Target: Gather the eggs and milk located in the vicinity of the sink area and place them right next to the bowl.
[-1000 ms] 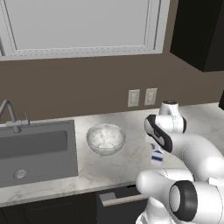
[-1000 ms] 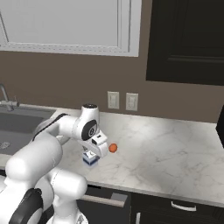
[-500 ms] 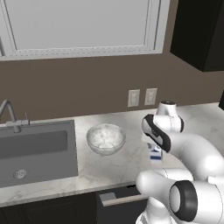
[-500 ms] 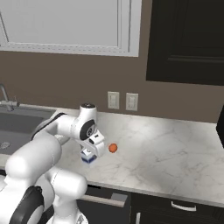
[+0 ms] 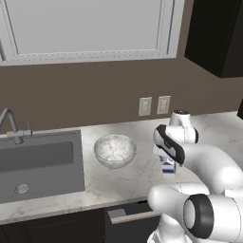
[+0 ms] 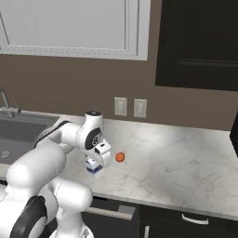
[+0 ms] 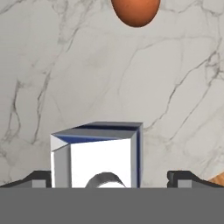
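The milk [image 7: 96,153], a small white carton with a blue band, stands upright on the marble counter [image 6: 176,158] to the right of the bowl [image 5: 114,150]. My gripper [image 7: 111,177] hangs just over the milk [image 6: 94,169], open, one fingertip on each side and clear of its walls. One orange-brown egg [image 6: 120,157] lies on the counter just past the carton, and it is at the top of the hand view as the egg [image 7: 134,11]. An orange sliver [image 7: 217,178] at the hand view's right edge is the floor past the counter's edge. The milk [image 5: 167,167] peeks out below my gripper [image 5: 169,157].
The dark sink basin [image 5: 38,163] with its drain and slim faucet [image 5: 7,123] lies left of the bowl. Two wall outlets [image 6: 127,107] sit on the backsplash. A dark cabinet [image 6: 200,42] hangs at the upper right. Marble counter stretches to the right of the egg.
My hand has come down a little over the milk carton. The carton has shifted slightly to the left; the egg and the bowl have stayed in place.
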You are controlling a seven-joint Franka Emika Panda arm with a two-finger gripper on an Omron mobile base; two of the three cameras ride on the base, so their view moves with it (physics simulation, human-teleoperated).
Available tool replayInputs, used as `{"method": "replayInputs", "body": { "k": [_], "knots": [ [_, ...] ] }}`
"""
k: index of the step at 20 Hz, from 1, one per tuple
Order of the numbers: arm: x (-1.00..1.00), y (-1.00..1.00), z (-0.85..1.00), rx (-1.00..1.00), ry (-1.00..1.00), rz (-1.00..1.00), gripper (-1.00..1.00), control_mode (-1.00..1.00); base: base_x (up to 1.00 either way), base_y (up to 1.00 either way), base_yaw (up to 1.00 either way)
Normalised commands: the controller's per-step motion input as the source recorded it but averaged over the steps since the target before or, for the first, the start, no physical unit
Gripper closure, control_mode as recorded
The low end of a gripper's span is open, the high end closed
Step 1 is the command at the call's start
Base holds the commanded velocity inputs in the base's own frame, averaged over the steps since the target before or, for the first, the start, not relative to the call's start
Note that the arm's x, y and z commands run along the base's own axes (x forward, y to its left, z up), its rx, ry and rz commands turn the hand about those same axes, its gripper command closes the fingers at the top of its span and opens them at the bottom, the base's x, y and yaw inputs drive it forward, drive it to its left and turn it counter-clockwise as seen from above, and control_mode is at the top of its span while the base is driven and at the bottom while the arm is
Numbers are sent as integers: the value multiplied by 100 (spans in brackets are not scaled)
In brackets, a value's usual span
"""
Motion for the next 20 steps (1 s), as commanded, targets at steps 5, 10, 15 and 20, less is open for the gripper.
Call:
{"method": "replayInputs", "body": {
  "k": [5, 10, 15, 20],
  "knots": [
    [0, 0, -17, 1, 9, 0, -100, -100, 0, 0, 0],
    [0, 0, -40, 11, 1, 0, -100, -100, 0, 0, 0],
    [0, 0, -19, 7, 6, 0, 100, -100, 0, 0, 0],
    [0, 0, 0, 0, 1, 0, 100, -100, 0, 0, 0]
  ]
}}
